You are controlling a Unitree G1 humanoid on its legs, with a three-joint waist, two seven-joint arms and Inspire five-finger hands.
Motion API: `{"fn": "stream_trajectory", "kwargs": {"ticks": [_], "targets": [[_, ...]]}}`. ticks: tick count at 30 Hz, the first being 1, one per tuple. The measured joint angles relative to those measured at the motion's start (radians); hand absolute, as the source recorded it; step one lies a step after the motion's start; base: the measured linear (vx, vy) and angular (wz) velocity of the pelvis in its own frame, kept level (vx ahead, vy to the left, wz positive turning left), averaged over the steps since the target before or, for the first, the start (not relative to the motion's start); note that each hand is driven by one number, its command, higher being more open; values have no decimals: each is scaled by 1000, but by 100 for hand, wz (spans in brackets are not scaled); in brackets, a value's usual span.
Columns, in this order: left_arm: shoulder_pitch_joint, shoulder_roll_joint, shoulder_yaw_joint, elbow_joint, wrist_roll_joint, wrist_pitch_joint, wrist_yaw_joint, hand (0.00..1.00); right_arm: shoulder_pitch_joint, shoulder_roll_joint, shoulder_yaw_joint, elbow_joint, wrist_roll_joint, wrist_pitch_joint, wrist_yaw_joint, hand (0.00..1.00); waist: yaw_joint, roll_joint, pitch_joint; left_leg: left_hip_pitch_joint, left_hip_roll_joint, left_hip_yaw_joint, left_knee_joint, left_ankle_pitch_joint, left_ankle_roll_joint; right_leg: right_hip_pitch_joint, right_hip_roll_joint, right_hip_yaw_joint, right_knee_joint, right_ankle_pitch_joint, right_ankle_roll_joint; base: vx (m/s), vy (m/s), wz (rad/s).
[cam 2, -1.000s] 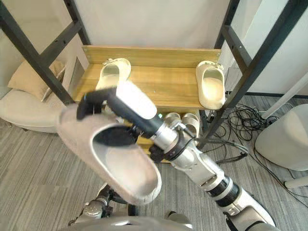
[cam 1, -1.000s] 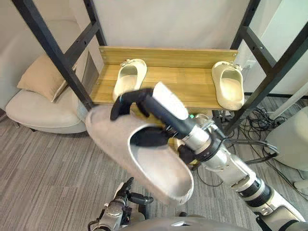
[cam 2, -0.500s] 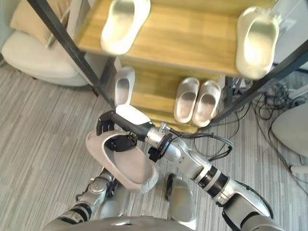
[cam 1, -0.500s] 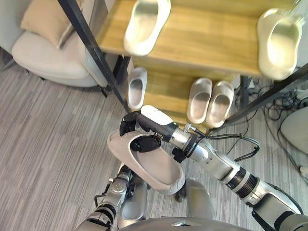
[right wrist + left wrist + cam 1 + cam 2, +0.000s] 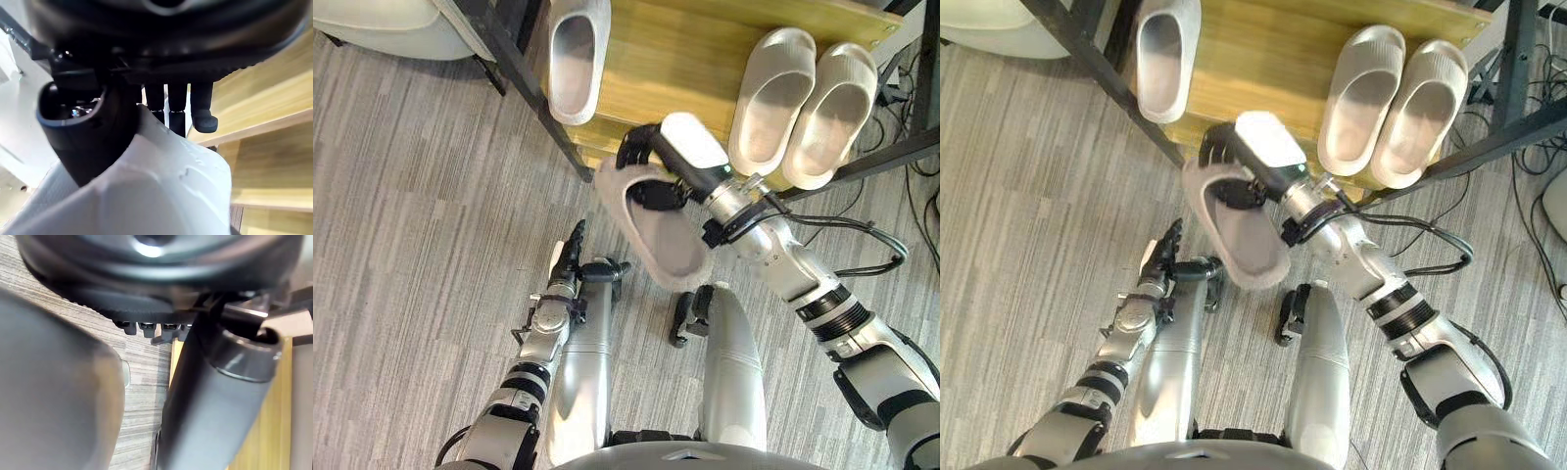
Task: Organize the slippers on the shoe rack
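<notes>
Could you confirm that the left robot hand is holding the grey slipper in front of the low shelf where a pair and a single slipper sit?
Not quite: the left eye view shows the right robot hand holding the slipper; the left robot hand hangs open. The rest holds: it is in front of the low shelf with a pair and a single slipper.

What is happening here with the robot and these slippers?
The robot's right hand has its fingers curled round the edge of a grey slipper, holding it just in front of the low wooden shelf. On that shelf lie a single slipper and, apart from it, a pair of slippers. The left hand hangs open, holding nothing.
</notes>
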Motion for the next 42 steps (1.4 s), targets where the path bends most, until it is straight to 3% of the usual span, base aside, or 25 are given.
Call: {"fn": "stream_trajectory", "kwargs": {"ticks": [7,16,23,24,33,42], "targets": [[6,-28,60,-58,-30,0,17,100,-70,43,-119,19,-20,43,-109,0,18,-4,2,-72,2,-19,69,-25,-16,-58,-3,-17,72,-42,-16,6,-62,4],[10,-42,59,-75,-38,-4,30,100,-223,64,-195,229,-20,89,-222,0,34,-13,-8,-92,-6,-42,78,-30,-23,-58,-12,-46,83,-64,-26,19,-61,8],[14,-62,53,-68,-41,-6,46,100,-311,62,-195,456,-15,95,-241,0,56,-17,-42,-117,-23,-65,79,-28,-28,-64,-29,-76,90,-80,-39,16,-47,11],[17,-66,48,-68,-46,-9,48,100,-332,57,-195,500,-11,96,-241,100,61,-18,-53,-130,-30,-69,79,-26,-32,-73,-34,-81,93,-83,-41,16,-52,23],[18,-83,33,-68,-59,-37,65,100,-465,50,-173,656,28,96,-275,100,87,-16,-58,-147,-49,-89,78,-19,-43,-75,-54,-108,105,-101,-51,3,-39,10],[12,-96,19,-43,-77,-44,71,100,-523,54,-169,690,103,98,-303,100,91,-16,-76,-158,-68,-91,67,-14,-48,-82,-75,-117,105,-107,-50,5,-25,7]]}}
